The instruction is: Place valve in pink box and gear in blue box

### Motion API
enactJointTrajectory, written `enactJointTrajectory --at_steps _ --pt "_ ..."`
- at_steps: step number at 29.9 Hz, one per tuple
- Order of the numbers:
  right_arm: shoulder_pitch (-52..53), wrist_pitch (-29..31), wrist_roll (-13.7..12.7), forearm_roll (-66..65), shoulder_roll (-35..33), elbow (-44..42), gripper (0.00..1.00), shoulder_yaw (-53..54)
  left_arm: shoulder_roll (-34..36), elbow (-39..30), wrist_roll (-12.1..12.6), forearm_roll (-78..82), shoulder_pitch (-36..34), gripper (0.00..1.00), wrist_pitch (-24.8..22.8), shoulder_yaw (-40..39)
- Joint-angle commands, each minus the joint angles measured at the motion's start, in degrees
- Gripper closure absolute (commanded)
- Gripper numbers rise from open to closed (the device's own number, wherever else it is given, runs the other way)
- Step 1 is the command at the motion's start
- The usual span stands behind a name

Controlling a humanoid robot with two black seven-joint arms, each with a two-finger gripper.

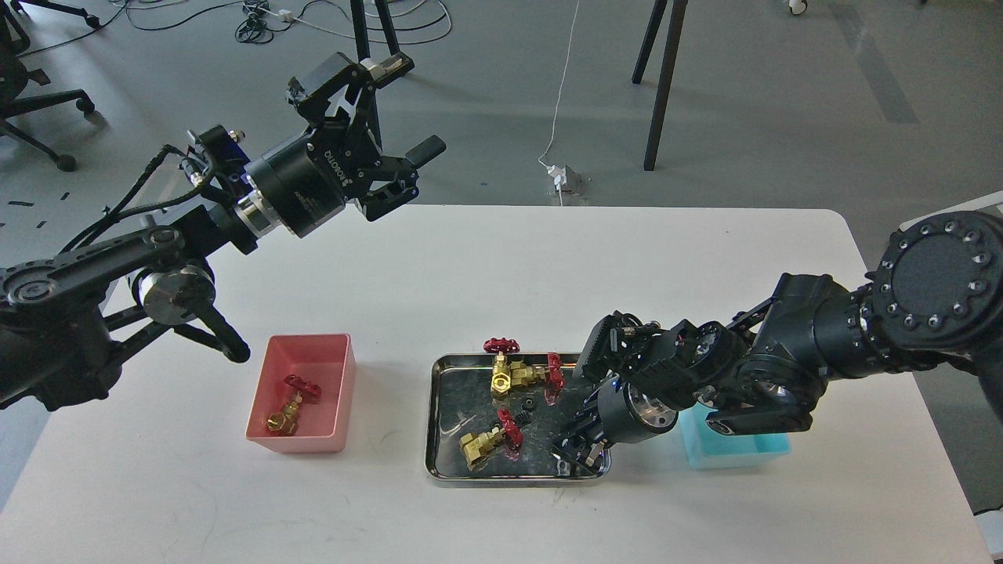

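Note:
The pink box (337, 368) stands at the front left with one brass valve (288, 409) lying in it. The steel tray (436, 423) holds three more valves: two close together at the back (509, 377) and one at the front (479, 445). A few tiny black gears lie between them. My right gripper (576, 456) is low in the tray's front right corner, and its dark fingers cannot be told apart. The blue box (744, 448) sits right of the tray, partly hidden by my right arm. My left gripper (407, 110) is open and empty, raised above the table's far left.
The white table (486, 266) ends at a far edge just beyond my left gripper. Black stand legs (662, 86), cables and a power strip (563, 178) are on the floor behind it. An office chair (31, 102) stands at the far left.

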Motion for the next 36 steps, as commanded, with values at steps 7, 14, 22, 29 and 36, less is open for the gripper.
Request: enactJointTrajectory --at_steps 7,14,22,29,36 --pt "10.19 -0.08 0.23 0.63 0.00 8.02 0.94 1.40 -0.09 0.00 0.00 0.00 0.18 0.01 -0.02 -0.08" --pt "11.87 0.09 0.23 0.19 -18.34 10.23 0.94 1.23 -1.76 0.00 0.00 0.00 0.27 0.01 -0.02 0.00" --pt "9.59 0.18 0.14 -0.34 -31.81 12.25 0.93 1.23 -3.34 0.00 0.00 0.09 0.27 0.01 0.07 0.00" --pt "5.63 0.01 0.05 -0.43 -32.25 12.43 0.82 1.41 -3.95 0.08 0.00 2.20 0.18 0.01 0.07 0.00" --pt "5.54 -0.08 0.05 -0.08 -34.79 13.30 0.00 3.60 -4.13 1.67 0.00 2.28 0.35 0.01 0.07 0.00"
